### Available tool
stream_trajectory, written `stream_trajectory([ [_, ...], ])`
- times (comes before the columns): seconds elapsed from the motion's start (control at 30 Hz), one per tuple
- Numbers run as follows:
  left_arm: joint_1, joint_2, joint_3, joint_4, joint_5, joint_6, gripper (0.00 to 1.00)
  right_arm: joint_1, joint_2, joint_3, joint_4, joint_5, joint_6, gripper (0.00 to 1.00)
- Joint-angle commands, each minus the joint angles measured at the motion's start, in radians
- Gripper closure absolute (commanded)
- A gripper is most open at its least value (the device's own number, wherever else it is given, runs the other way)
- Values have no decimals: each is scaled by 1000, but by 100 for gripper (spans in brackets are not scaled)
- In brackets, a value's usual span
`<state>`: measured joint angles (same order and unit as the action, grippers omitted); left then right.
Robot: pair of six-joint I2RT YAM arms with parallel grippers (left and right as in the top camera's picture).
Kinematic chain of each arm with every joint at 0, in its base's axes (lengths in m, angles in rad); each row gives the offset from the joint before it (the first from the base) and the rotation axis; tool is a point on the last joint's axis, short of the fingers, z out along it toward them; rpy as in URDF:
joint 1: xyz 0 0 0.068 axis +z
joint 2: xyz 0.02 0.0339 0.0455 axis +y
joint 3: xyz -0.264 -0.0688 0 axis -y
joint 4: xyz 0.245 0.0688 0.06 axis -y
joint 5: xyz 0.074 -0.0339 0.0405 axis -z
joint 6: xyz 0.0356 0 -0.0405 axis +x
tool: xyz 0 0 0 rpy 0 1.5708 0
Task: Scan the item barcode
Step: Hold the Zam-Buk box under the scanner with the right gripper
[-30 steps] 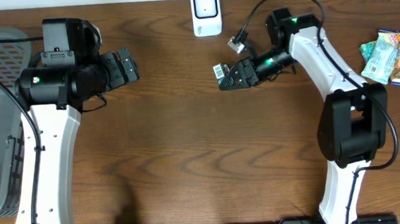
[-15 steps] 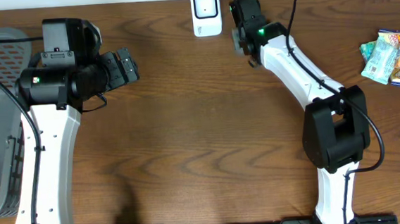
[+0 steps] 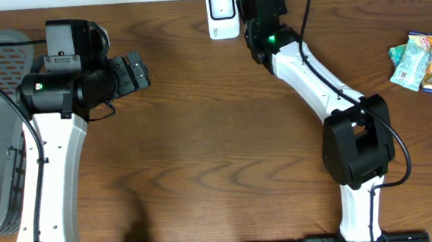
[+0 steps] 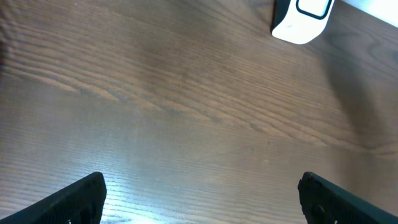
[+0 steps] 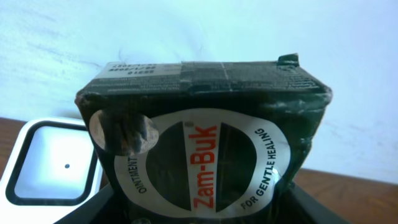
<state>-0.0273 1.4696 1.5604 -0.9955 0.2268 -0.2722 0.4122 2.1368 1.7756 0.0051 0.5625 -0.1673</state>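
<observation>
Dark green, the ointment box (image 5: 205, 155) now sits up at the far edge of the bench (image 3: 202, 137), just beside the white scanner (image 3: 222, 14). A second ago the right hand (image 3: 258, 2) held it out over the middle of the bench with a barcode label showing from above. Half a second ago the arm had swung in next to the scanner, and it has since gone a little further toward the back edge. From overhead the box can no longer be made out under the wrist. The left arm has not moved at all.

In the right wrist view the box's broad labelled face, with "Zam-Buk" in red on a white oval, faces the camera. Its width runs across from one finger to the other. A narrower face with small print tops it and points away, toward the pale wall. No barcode shows in this view. The scanner stands close on the box's left.

The right hand is clamped on the box at about half spread, its dark fingers (image 5: 314, 208) at the lower corners. The left hand (image 4: 202, 202) is spread fully wide over bare wood, holding and touching nothing.
</observation>
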Motion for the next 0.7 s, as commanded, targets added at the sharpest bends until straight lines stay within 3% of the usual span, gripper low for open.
stream_trajectory([
  [0.0, 4, 1, 4, -3, -4, 6, 2, 14, 17, 14, 28, -40, -40, 52],
  [0.17, 3, 1, 4, -3, -4, 6, 2, 27, 38, 31, 76, -61, -40, 66],
  [0.43, 3, 1, 4, -3, -4, 6, 2, 26, 207, 257, -58, -55, -40, 58],
  [0.53, 3, 1, 4, -3, -4, 6, 2, 26, 306, 451, -183, -51, -54, 58],
  [0.67, 4, 1, 4, -3, -4, 6, 2, 26, 349, 539, -196, -41, -126, 59],
])
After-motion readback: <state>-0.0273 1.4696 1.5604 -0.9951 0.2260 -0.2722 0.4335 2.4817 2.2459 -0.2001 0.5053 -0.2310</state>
